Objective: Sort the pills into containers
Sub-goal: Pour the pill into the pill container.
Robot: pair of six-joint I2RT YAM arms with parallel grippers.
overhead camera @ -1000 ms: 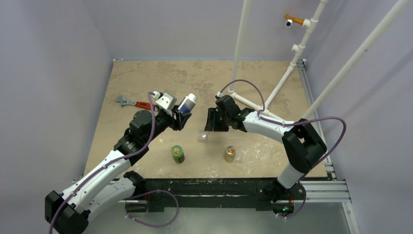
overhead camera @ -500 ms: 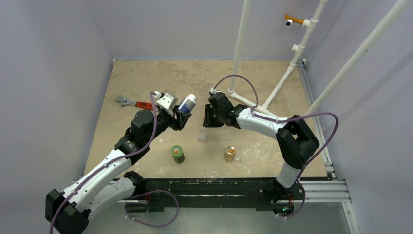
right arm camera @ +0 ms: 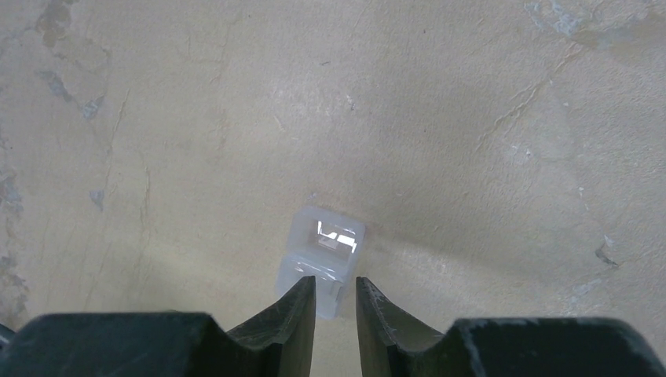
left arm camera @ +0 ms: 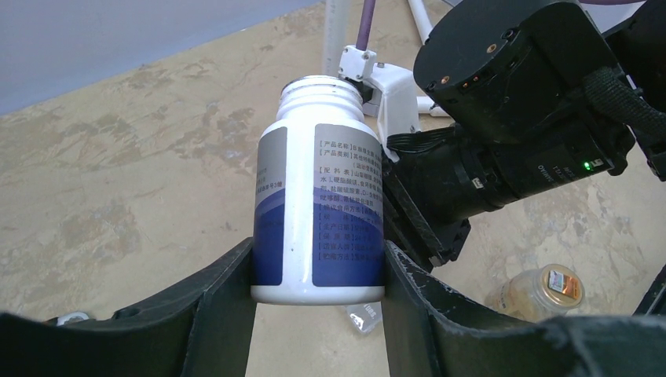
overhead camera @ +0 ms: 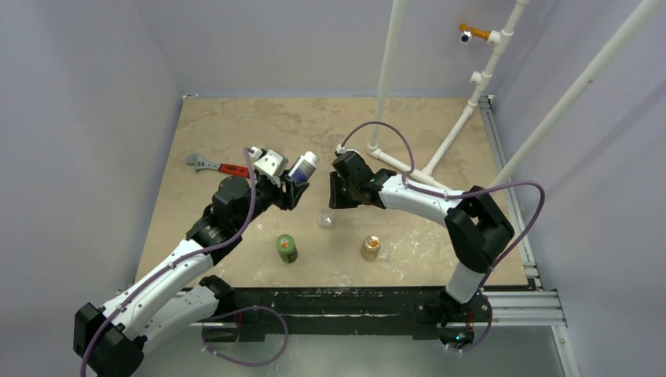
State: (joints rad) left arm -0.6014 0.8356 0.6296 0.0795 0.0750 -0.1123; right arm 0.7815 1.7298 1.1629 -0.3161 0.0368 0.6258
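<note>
My left gripper (left arm camera: 318, 258) is shut on a white bottle with a blue label (left arm camera: 318, 212), held off the table with its open threaded mouth pointing away. From above, that bottle (overhead camera: 301, 166) tilts toward my right gripper (overhead camera: 336, 193), which hangs just right of its mouth. In the right wrist view the right gripper (right arm camera: 336, 287) has its jaws drawn close, with a narrow empty gap between them. The small clear container (right arm camera: 324, 245) lies on the table below those fingertips, apart from them. It also shows as the container (overhead camera: 326, 221) and the container (left arm camera: 363, 318). No pills are visible.
A green bottle (overhead camera: 286, 248) and a tan-orange bottle (overhead camera: 370, 247) stand near the front edge. A wrench with a red handle (overhead camera: 212, 165) lies at the left. White pipes (overhead camera: 440, 141) rise from the table behind the right arm.
The right gripper has moved slightly left, and its jaws have narrowed. The left gripper and its bottle have barely moved.
</note>
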